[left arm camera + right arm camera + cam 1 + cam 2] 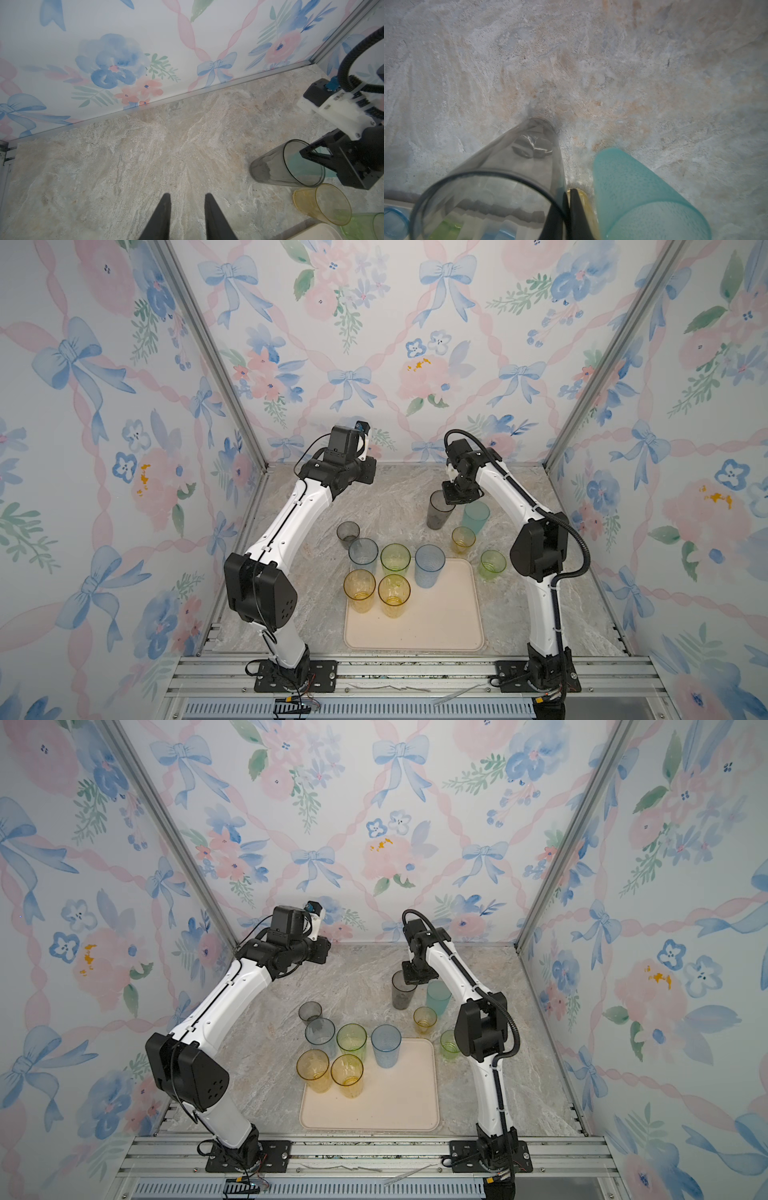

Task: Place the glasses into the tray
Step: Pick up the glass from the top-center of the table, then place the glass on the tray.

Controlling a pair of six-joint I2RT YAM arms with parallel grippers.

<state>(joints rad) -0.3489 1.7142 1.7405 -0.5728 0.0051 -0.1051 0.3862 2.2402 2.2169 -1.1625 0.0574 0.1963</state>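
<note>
Right fingers (pixel 576 207) pinch the tall grey tumbler's (pixel 438 512) rim from above; left fingers (pixel 161 220) hover parted, empty.

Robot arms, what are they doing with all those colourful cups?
They are putting glasses onto the tray. The right claw is shut on the rim of the tall grey glass, which looks to be standing on the table at the back, beside a teal glass. The left claw is open and empty, held over bare table. Amber, green and blue glasses seem to stand on the tray already; the others wait on the table.
</note>
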